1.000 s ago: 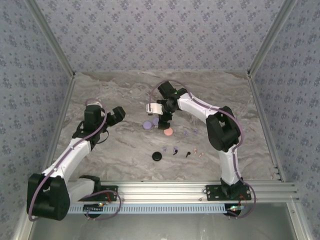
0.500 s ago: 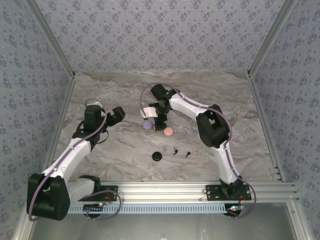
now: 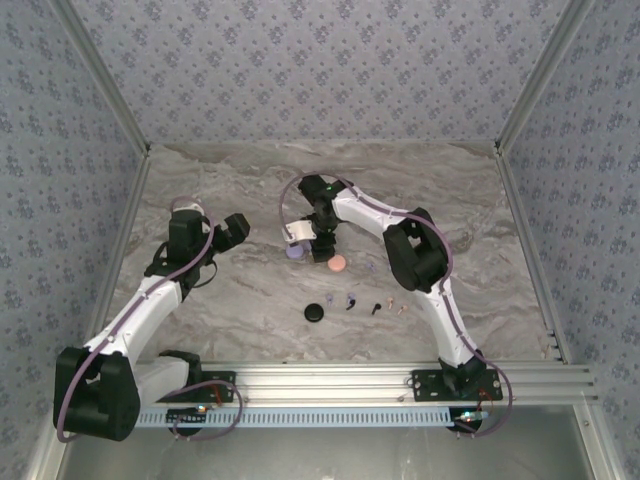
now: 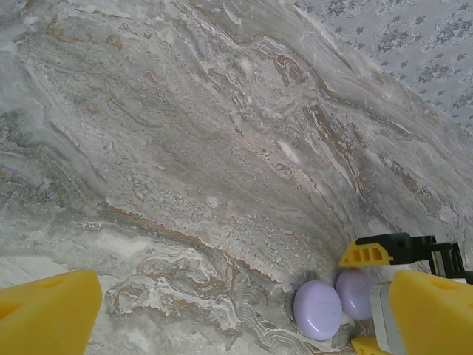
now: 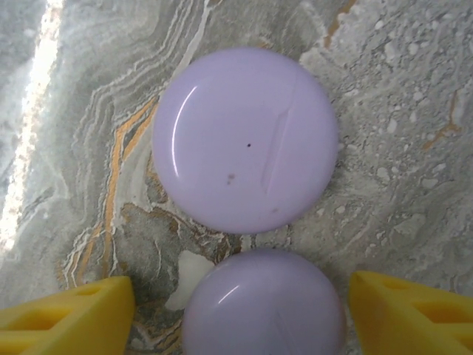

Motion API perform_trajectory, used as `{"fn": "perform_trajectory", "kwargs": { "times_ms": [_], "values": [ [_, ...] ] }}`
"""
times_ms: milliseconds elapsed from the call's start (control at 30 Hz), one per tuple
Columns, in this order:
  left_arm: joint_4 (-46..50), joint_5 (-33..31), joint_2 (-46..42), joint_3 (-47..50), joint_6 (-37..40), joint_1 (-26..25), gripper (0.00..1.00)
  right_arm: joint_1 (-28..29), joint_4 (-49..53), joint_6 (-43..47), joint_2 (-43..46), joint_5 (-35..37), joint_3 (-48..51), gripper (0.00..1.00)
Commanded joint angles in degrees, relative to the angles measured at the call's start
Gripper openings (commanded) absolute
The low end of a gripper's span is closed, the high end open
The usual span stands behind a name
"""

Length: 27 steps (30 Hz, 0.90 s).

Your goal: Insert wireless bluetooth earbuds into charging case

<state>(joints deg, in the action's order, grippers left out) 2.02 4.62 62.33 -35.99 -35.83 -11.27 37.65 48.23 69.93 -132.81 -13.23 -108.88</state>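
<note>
Overhead, a marble table [image 3: 450, 180]. The right gripper [image 5: 240, 316] hangs low over two lilac discs [image 3: 294, 251] — probably charging cases. Its yellow fingers are spread wide, one on each side of the near disc [image 5: 264, 303], with a gap at both sides, and they hold nothing. The far disc [image 5: 246, 148] lies just beyond, along the line the gripper faces. The left gripper [image 4: 240, 310] is also wide apart and empty, off to the left of the discs. The earbuds [image 3: 350, 298] — tiny lilac, black and pink stems — lie scattered nearer the arm bases, well apart from the discs. The right arm looks nearer to both.
</note>
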Motion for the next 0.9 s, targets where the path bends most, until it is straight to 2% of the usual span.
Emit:
{"fn": "perform_trajectory", "kwargs": {
  "times_ms": [0,600,867],
  "values": [
    [1.32,-0.68,-0.90,-1.54,0.81,-0.16,0.99,-0.34,3.18,0.04,-1.22,1.41,-2.30,0.72],
    [1.67,-0.92,-1.15,-1.50,1.00,-0.16,0.99,-0.91,4.32,-0.92,-0.52,1.96,-1.43,0.67],
    [2.02,-0.94,-1.24,-1.60,1.11,-0.16,0.99,-0.50,2.26,-2.50,0.56,1.03,0.23,0.56]
  ]
}}
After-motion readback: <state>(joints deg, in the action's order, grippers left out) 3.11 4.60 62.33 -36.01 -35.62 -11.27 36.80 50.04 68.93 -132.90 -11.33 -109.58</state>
